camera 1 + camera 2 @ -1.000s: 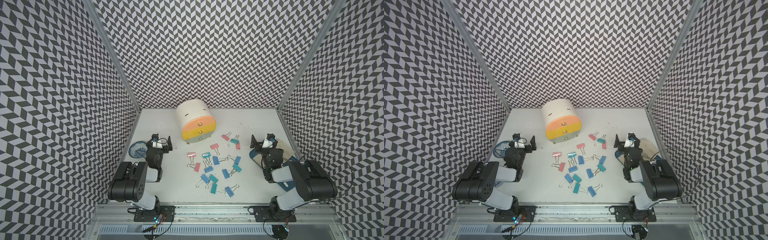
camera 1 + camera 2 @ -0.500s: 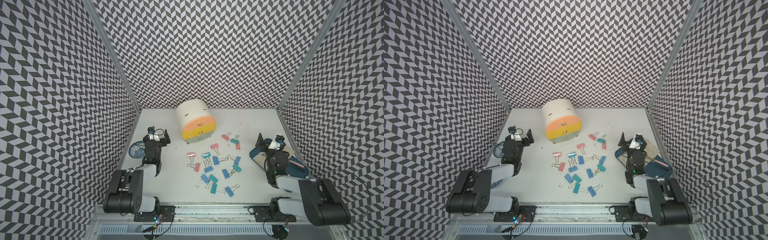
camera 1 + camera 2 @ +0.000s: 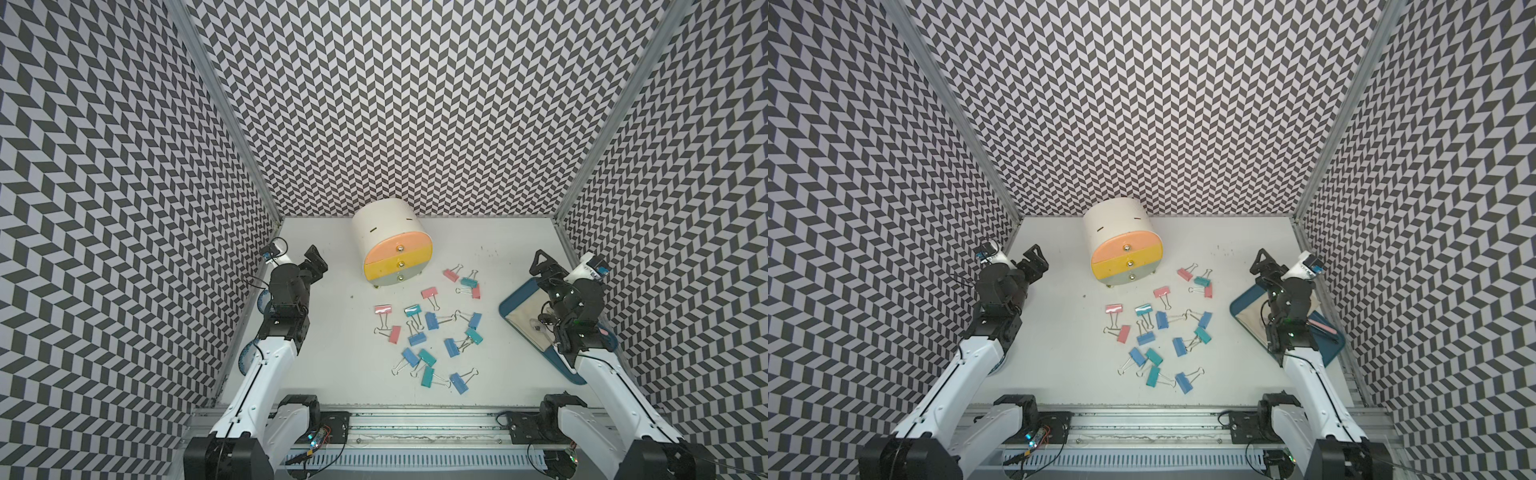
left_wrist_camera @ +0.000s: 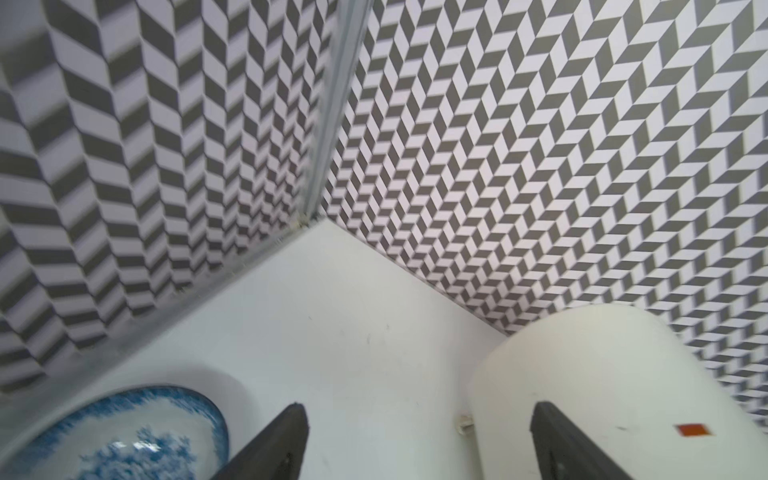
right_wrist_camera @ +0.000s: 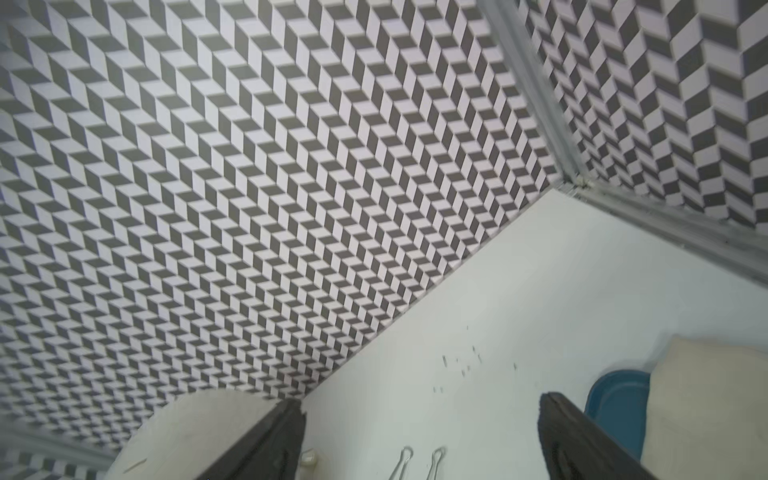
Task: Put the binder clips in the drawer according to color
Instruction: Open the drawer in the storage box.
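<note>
Several binder clips with pink, teal and blue bodies lie scattered mid-table in both top views, such as a pink one (image 3: 382,309), a teal one (image 3: 427,376) and a blue one (image 3: 1183,382). Behind them stands the cream drawer unit (image 3: 392,249) with peach, yellow and grey drawer fronts, all closed. My left gripper (image 3: 316,259) hovers open to the left of the unit, with its cream side (image 4: 602,395) beside one finger. My right gripper (image 3: 545,266) is open over the tray's far corner. Two wire clip handles (image 5: 405,459) show between its fingers, lower down.
A blue tray (image 3: 515,299) holding a cream cloth (image 5: 706,415) lies by the right wall under my right arm. A blue-and-white bowl (image 4: 124,436) and another dish (image 3: 247,357) sit by the left wall, partly behind my left arm. Patterned walls enclose three sides.
Both arms have risen, lifting the grippers higher above the table. The clips and drawer unit have not moved.
</note>
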You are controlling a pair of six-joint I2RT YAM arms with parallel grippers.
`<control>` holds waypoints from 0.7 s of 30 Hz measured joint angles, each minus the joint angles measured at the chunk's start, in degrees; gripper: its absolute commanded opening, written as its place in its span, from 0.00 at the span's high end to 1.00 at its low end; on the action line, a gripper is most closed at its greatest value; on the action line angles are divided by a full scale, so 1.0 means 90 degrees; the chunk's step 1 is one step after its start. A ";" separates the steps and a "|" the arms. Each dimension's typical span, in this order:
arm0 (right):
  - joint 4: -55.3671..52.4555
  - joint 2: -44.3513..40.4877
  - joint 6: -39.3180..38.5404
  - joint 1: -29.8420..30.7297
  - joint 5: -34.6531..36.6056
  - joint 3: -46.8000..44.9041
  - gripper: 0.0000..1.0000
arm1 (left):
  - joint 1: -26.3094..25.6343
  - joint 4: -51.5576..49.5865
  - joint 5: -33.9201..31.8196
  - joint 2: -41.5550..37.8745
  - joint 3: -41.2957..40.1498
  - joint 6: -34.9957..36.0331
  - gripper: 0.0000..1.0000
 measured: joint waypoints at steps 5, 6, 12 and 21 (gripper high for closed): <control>-0.0573 0.0588 0.0432 0.0248 -0.1433 0.0554 0.26 | 0.0002 -0.1035 0.1392 0.0272 0.0665 -0.0678 0.38; -0.0641 0.0682 0.0483 0.0413 -0.1564 0.0668 0.26 | 0.0002 -0.1212 0.1664 0.0338 0.0767 -0.0818 0.38; -0.0750 0.1059 0.0690 0.2008 -0.1877 0.1205 0.30 | -0.0002 -0.1938 0.2931 0.0172 0.0772 -0.1428 0.39; -0.0202 0.2125 0.1127 0.3888 -0.1870 0.1234 0.41 | -0.0104 -0.2351 0.4075 -0.0894 -0.0427 -0.1919 0.42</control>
